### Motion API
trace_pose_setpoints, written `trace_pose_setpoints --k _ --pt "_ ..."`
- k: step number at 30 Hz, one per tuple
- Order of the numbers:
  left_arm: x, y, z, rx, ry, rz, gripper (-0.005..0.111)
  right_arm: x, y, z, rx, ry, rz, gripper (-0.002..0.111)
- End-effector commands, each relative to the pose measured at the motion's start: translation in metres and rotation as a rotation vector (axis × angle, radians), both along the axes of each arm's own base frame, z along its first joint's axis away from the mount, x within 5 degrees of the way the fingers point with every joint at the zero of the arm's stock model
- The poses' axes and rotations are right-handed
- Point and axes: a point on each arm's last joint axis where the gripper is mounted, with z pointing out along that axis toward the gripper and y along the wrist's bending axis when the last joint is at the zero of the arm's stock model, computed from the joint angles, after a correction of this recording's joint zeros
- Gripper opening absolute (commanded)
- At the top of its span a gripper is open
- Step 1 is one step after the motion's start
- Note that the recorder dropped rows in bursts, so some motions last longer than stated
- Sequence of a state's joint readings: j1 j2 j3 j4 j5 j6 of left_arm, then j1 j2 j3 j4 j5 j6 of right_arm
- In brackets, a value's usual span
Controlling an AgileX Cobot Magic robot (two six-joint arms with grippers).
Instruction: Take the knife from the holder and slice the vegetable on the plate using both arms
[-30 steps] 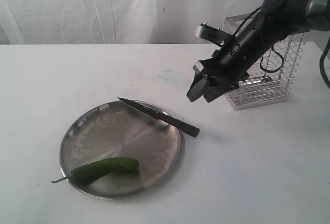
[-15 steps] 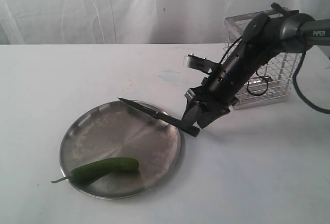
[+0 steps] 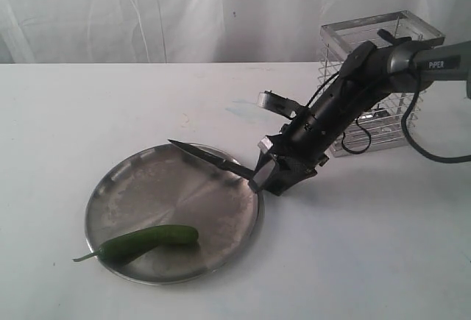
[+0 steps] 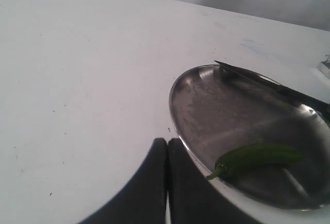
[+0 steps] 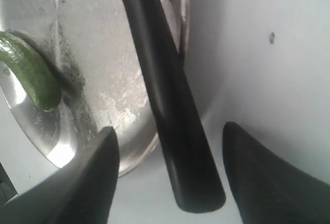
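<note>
The knife (image 3: 213, 158) lies with its dark blade over the plate (image 3: 169, 195) rim and its black handle on the table to the right. My right gripper (image 3: 269, 176) is down at that handle, open. In the right wrist view the handle (image 5: 178, 147) lies between the two fingers (image 5: 98, 172), with a gap on each side. The green vegetable (image 3: 151, 239) rests at the plate's near edge, stem tail over the rim. The wire holder (image 3: 383, 77) stands behind the right arm. My left gripper (image 4: 166, 144) is shut and empty, held high above the table, well back from the plate.
White tabletop all round, with a white curtain behind it. The right arm's cables hang in front of the holder. The left arm does not show in the exterior view.
The right arm has come down and leftward from beside the holder to the knife handle, jaws still wide. Knife, vegetable and plate have not moved.
</note>
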State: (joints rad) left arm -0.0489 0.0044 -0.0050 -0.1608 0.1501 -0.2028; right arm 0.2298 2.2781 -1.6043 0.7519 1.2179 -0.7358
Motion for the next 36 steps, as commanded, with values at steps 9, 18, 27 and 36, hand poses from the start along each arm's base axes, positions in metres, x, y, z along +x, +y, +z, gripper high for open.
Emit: trace_pose_setpoints --k 9,18,27,36 --pt "0.000 0.000 -0.001 -0.012 0.002 -0.002 0.000 -0.001 0.000 -0.008 0.010 0.010 0.013 0.019" --pt "0.000 0.000 -0.001 -0.010 0.001 -0.003 0.000 -0.001 0.000 -0.006 0.017 -0.009 0.033 0.000" --pt "0.000 0.000 -0.001 -0.010 0.001 -0.003 0.000 -0.027 0.005 0.097 -0.016 -0.217 0.063 0.000" --pt "0.001 -0.003 0.004 -0.307 -0.021 0.039 0.000 -0.174 0.023 0.159 -0.384 -0.498 -0.068 0.000"
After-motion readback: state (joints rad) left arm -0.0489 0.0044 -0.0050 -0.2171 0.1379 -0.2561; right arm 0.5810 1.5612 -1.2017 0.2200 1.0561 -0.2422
